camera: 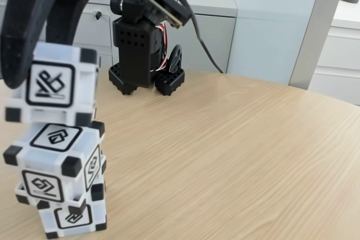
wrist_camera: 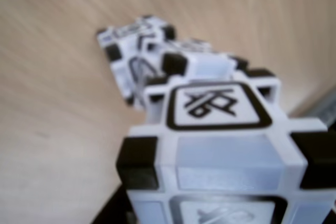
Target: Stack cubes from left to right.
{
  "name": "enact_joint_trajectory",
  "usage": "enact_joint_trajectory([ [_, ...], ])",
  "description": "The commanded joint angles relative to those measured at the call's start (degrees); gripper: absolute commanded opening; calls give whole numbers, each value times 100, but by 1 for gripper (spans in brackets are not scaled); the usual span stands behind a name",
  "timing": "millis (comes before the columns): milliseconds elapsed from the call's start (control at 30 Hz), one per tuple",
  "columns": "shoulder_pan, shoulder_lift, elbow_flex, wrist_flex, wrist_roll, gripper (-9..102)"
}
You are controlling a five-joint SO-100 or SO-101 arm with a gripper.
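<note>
While 2 cubes (camera: 56, 178) sit stacked, the claw (camera: 42, 82) grips a 3rd cube (camera: 53, 85) above.

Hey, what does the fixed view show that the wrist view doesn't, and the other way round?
Fixed view alone: the arm's black base at the table's far edge, grey cabinets behind, and the two stacked cubes seen from the side, the middle cube sitting skewed on the bottom cube.

Wrist view alone: the held cube's near faces up close, looking down past it onto the stack.

Both: the top cube with its crossed symbol, raised above the stack in the jaws, and the wooden table.
</note>
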Motion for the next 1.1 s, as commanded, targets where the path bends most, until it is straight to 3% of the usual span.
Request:
enact_joint_trajectory([
  [0, -26, -9, -97, 35, -44, 31],
  [800, -9, 141, -176, 44, -176, 38],
  [1067, -18, 1239, -167, 44, -281, 36],
])
